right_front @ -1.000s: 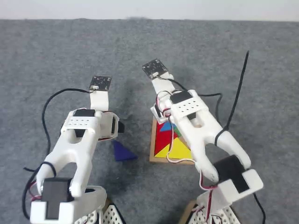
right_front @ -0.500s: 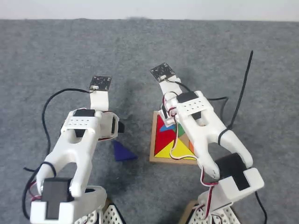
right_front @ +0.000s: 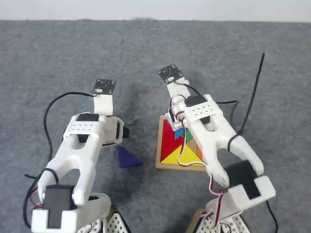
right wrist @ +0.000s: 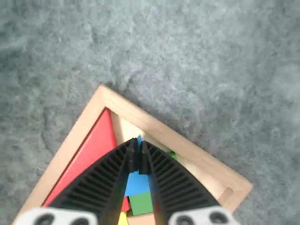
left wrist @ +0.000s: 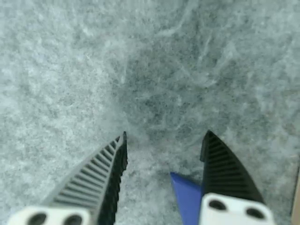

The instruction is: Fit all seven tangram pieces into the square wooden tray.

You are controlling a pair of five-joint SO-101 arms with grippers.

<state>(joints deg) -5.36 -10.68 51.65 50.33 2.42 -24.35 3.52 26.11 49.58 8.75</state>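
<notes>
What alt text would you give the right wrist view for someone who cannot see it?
Two black ridged jaws, closed above a blue piece, hang over one corner of the square wooden tray, which sits on a grey fuzzy table. Inside the tray lie a red piece, a green piece and some bare wood.

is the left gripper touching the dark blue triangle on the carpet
Cannot tell. In the left wrist view the dark blue triangle runs behind one finger of the left gripper, hiding any contact or gap.
</notes>
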